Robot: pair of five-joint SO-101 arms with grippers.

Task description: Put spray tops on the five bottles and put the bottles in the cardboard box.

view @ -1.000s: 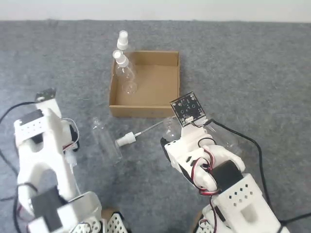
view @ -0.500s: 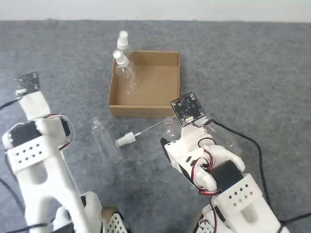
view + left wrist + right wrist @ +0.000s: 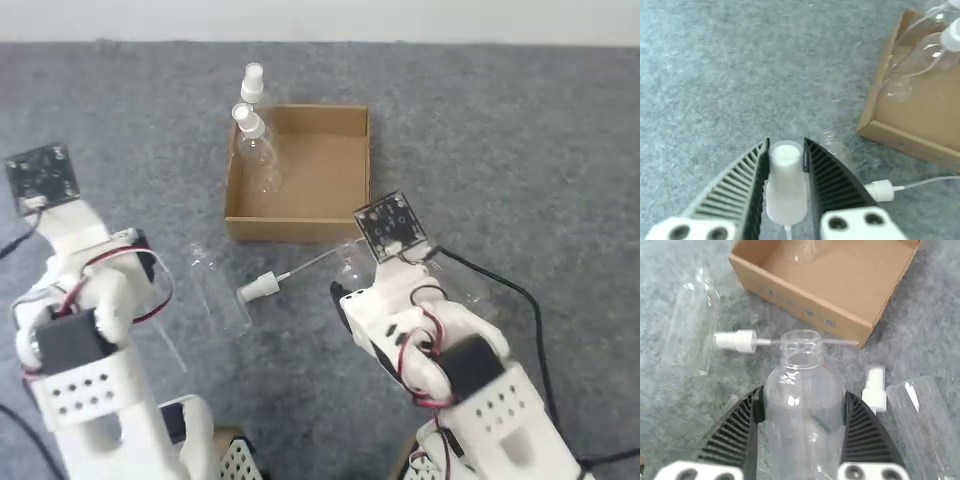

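Jaws on my left clamp a white plastic spray top (image 3: 786,185), tube still attached; right jaws clamp a clear open-necked plastic bottle (image 3: 802,400), base hidden, near the brown cardboard box (image 3: 800,305).

Light: bright, even, diffuse, apparently from overhead. The grey carpet (image 3: 520,130) is uniformly lit from near to far. Shadows are weak and soft-edged, hugging the foot of the cardboard box (image 3: 296,228). Small specular glints show on the clear bottle (image 3: 802,405) in the right jaws and on the bottles in the box (image 3: 920,55). The spray top (image 3: 786,187) between the left jaws is nearly washed out.
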